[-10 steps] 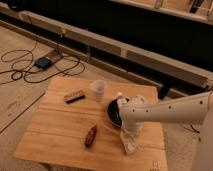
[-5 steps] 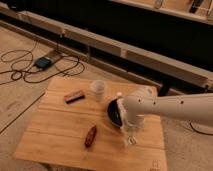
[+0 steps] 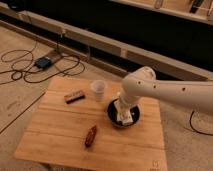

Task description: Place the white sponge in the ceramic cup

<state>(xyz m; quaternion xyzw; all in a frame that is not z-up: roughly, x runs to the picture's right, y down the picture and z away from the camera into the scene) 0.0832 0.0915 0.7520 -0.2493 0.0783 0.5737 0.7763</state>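
The ceramic cup is small, white and handleless, and stands upright near the back middle of the wooden table. My gripper hangs from the white arm that reaches in from the right. It is over the black bowl, to the right of the cup and a little nearer than it. A small cream-white block, the white sponge, shows at the gripper's tip, and the gripper looks shut on it. The arm hides part of the sponge and the bowl.
A brown bar-shaped object lies left of the cup. A reddish-brown object lies near the table's front middle. Cables and a blue box lie on the floor behind the table. A dark wall with a ledge runs along the back.
My gripper has moved from the table's front right area back and slightly left, to over the black bowl, with the white block staying at its tip. The other things have not moved.
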